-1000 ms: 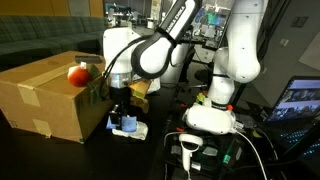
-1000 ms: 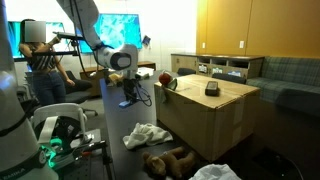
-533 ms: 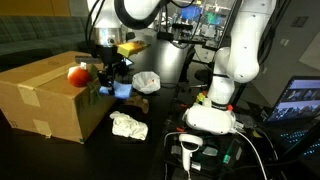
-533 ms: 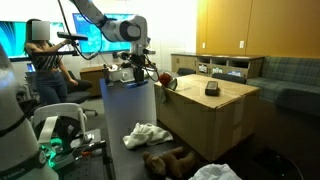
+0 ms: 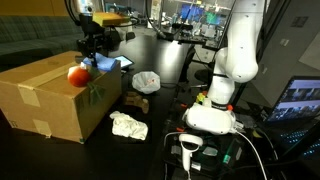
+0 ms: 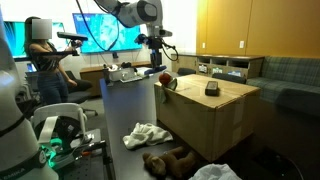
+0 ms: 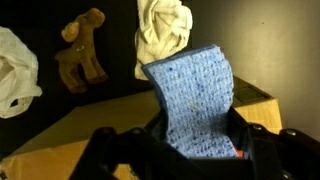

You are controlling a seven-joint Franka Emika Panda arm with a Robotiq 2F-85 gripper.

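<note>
"While the arm hung up there, what was in the claw?"

"I had the gripper (image 7: 196, 148) clamped on a thick blue sponge (image 7: 195, 95). The wrist view showed the jaws pinching one end of it, and the rest stuck out beyond them."

"Where was that in the room?"

"It was high over the cardboard box (image 5: 45, 105), at its right end in an exterior view. It was near the red round thing (image 5: 77, 73) sitting on the box top, and I judged the two were apart. Far below, a white rag (image 7: 165, 35) and a brown plush toy (image 7: 80, 55) lay on the dark table top, the toy beside the rag."

"How did you expect the sponge to behave?"

"I judged it light and soft, with some stiffness. It kept its shape where it stuck out from the jaws. The surface looked coarse, so I judged it unlikely to slip, and nothing about it could break."

"And the best hold?"

"I reckoned one end, taken deep between the jaws. A shallow pinch might have pulled loose."
</note>
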